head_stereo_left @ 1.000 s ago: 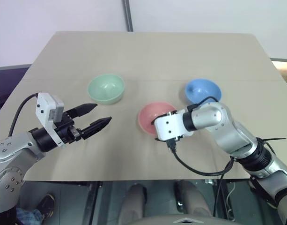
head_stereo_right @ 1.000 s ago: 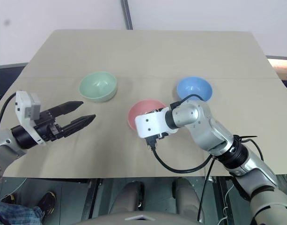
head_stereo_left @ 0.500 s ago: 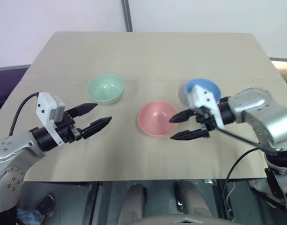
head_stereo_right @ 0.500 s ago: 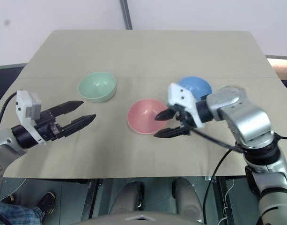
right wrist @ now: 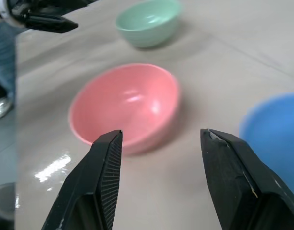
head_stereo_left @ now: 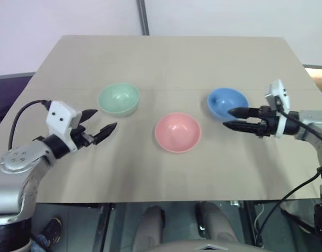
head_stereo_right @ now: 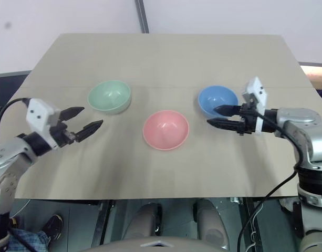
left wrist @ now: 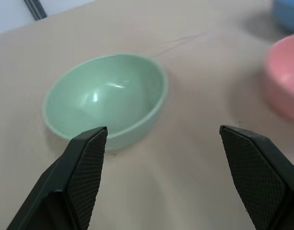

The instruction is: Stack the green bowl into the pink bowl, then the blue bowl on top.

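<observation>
Sitting apart on the tan table point(head_stereo_left: 166, 63): green bowl point(head_stereo_left: 118, 98) far left, pink bowl point(head_stereo_left: 177, 132) centre, blue bowl point(head_stereo_left: 227, 103) right. Left gripper point(head_stereo_left: 101, 122) spread wide and empty near green; right gripper point(head_stereo_left: 230, 118) parted, empty, just beside blue.

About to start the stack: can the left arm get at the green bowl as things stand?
Probably yes. The left tool is open and empty just short of the green bowl, pointing its way, with bare table between them and the pink bowl off to the side.
</observation>
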`<state>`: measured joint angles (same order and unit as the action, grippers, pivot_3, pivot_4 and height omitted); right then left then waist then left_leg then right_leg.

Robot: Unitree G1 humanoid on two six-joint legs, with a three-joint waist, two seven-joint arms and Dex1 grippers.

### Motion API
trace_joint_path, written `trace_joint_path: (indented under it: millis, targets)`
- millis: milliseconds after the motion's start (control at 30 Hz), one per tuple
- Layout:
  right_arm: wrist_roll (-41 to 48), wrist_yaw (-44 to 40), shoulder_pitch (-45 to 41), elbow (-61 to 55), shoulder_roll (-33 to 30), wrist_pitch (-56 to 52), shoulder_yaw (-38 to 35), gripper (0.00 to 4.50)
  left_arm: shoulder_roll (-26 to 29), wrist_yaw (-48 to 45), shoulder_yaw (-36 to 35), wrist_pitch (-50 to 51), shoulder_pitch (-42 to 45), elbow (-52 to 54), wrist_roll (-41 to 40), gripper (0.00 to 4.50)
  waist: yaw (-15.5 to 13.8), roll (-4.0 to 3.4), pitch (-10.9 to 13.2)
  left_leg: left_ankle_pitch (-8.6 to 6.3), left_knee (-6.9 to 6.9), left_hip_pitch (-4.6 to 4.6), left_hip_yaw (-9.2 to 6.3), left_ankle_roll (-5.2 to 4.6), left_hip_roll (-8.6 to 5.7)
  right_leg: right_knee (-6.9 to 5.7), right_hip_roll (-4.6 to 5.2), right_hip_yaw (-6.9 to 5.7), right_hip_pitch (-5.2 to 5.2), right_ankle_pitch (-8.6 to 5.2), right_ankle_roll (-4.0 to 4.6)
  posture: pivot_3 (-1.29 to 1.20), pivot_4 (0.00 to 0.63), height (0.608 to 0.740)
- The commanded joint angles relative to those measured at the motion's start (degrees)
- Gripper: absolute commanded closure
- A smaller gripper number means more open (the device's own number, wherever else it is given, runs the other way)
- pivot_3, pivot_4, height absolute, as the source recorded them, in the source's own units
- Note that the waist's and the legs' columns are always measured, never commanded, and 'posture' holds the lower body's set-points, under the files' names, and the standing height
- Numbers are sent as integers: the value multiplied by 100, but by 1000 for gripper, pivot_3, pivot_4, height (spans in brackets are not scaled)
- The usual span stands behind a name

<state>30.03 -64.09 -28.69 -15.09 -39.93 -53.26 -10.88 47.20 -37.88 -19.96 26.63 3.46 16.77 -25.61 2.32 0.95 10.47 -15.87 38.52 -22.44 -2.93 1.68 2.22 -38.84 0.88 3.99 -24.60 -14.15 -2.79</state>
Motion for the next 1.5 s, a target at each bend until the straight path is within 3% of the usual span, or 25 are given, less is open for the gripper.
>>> trace_joint_path:
  millis: [33,300,533,633,800,833,867,1167,1500]
  targets:
    - [247,147,-2,-131,-169,196,-282,1657,215,-146,536,-809,699,-731,779,519,-3,0,0,0,0,0,0,0,0,0,0,0,0,0,0,0,150,740]
    - [512,503,62,-322,-242,278,-257,1657,222,-920,2120,-2316,2681,-3028,2239,519,-29,1,1,0,-1,-18,7,0,-1,10,3,6,-13,1,-1,0,150,740]
    - [665,692,90,-387,-371,311,-244,1657,113,-1374,2760,-2950,3251,-4145,2847,519,7,1,1,0,4,-25,1,-1,-3,7,3,-2,-14,1,-2,0,150,740]
    - [740,745,91,-403,-412,309,-244,1616,66,-1466,2792,-3101,3286,-4305,2886,1465,6,1,1,0,3,-25,-1,-1,-1,4,1,-2,-16,1,-1,0,150,740]
    - [822,791,66,-382,-490,346,-221,1616,8,-1567,2778,-3157,3365,-4402,2888,3565,-6,1,1,0,15,-26,-1,-1,-2,-1,3,-2,-13,1,-2,0,150,740]
    - [847,800,54,-383,-497,344,-216,1616,10,-1559,2766,-3176,3370,-4416,2902,3638,-6,1,1,0,16,-26,-1,-1,-2,-2,3,-2,-13,1,-2,0,150,740]
    - [875,801,40,-381,-506,342,-209,1616,17,-1544,2752,-3178,3372,-4417,2920,4189,-7,1,1,0,16,-26,-2,-1,-2,-3,2,-2,-13,1,-2,0,150,740]
    - [1043,586,-2,-265,-592,529,-175,1616,143,-1927,2792,-3134,3450,-4010,2968,4189,-5,-2,-1,0,17,-28,-3,-1,-2,-3,2,-3,-13,1,-2,0,150,740]
    - [1157,115,172,-178,-906,809,-227,1616,-469,-2729,3071,-2738,4202,-3093,2634,4189,-73,0,0,0,34,-40,-6,-2,-3,-3,3,-7,-12,2,-3,0,150,740]
